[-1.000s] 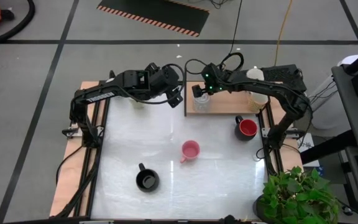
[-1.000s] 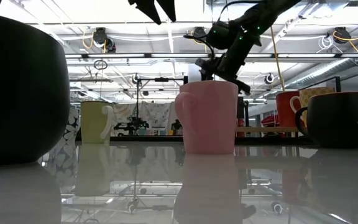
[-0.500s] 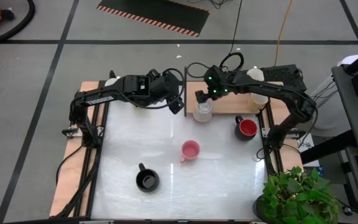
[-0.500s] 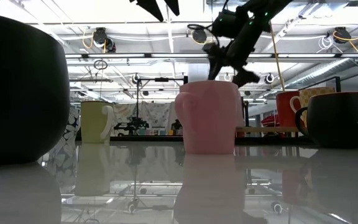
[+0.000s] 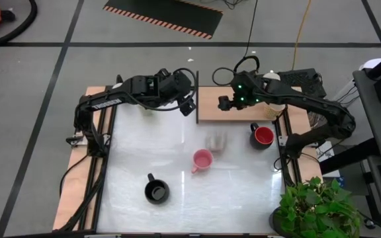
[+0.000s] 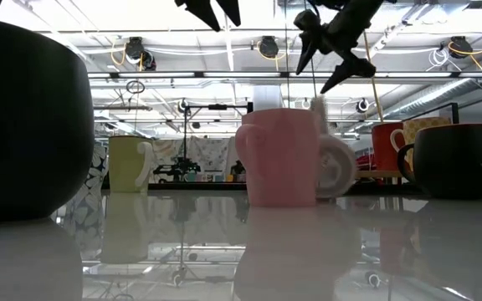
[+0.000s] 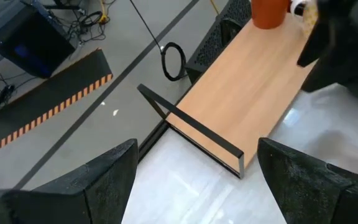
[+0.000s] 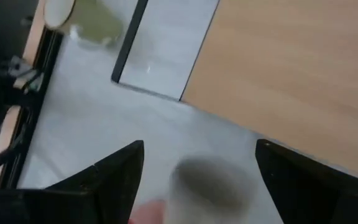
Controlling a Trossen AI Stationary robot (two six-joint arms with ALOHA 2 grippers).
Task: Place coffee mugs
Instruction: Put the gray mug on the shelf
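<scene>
A pale grey-white mug [image 5: 215,141] shows blurred over the white table, just beyond the pink mug [image 5: 202,159]. In the low view this pale mug [image 6: 335,167] sits tilted behind the pink mug [image 6: 279,157]. My right gripper [image 5: 225,102] hangs open above the wooden board's near edge, high over the pale mug [image 8: 210,186], touching nothing. My left gripper [image 5: 189,104] waits open near the board's left end. A black mug [image 5: 157,191] stands near the front, and a black mug with a red inside [image 5: 262,135] stands on the right.
The wooden board [image 5: 233,106] lies at the table's far right, with a thin dark frame [image 7: 191,127] at its left end. A cream mug [image 5: 145,109] stands under the left arm. A red mug [image 6: 387,146] and a patterned mug [image 6: 425,134] stand at the far right. A potted plant [image 5: 316,208] sits off the near right corner.
My right gripper carried the pale mug off the board toward the table's near side, then let go, rose and drew back to the right. The mug has dropped to the table beyond the pink mug and shows blurred and tipped.
</scene>
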